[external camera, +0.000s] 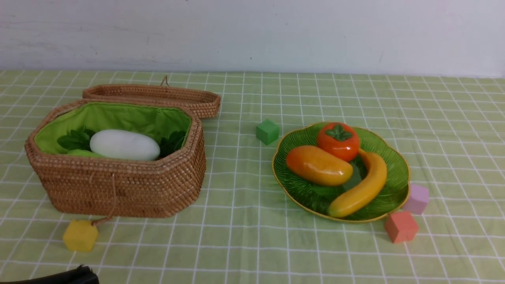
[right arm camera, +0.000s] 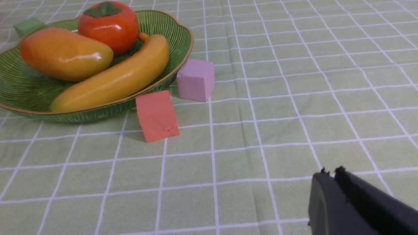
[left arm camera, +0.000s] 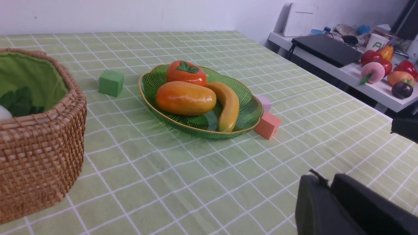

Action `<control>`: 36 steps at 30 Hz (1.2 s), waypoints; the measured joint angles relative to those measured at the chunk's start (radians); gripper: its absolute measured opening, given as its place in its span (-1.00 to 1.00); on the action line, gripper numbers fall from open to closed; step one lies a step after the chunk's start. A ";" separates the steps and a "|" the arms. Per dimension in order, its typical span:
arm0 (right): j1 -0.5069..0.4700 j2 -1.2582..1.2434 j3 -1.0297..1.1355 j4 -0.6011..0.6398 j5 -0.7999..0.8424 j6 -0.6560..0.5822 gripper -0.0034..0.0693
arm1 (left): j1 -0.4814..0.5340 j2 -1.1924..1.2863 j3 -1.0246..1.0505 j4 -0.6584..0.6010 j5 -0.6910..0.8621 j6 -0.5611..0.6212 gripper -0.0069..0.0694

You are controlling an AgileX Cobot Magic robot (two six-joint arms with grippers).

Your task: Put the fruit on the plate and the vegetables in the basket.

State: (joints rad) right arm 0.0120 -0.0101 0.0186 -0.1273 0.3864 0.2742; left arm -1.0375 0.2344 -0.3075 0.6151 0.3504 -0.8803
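Checked green tablecloth (right arm camera: 261, 98), plate (right arm camera: 176, 29) well apart from right end effector (right arm camera: 331, 171), fingers pressed together, empty

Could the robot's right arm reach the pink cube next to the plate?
Probably yes. The pink cube sits on bare cloth on the robot's right side of the plate, touching or almost touching its rim. Nothing lies between it and the right end effector, which is shut and empty. The coral cube sits just beside it.
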 joint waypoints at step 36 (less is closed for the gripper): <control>0.000 -0.001 -0.001 0.001 0.001 0.000 -0.71 | 0.898 -0.244 0.337 -0.686 0.037 0.556 -0.85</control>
State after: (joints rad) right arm 0.0116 -0.0110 0.0174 -0.1262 0.3874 0.2742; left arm -0.1395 -0.0097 0.0300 -0.0709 0.3870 -0.3246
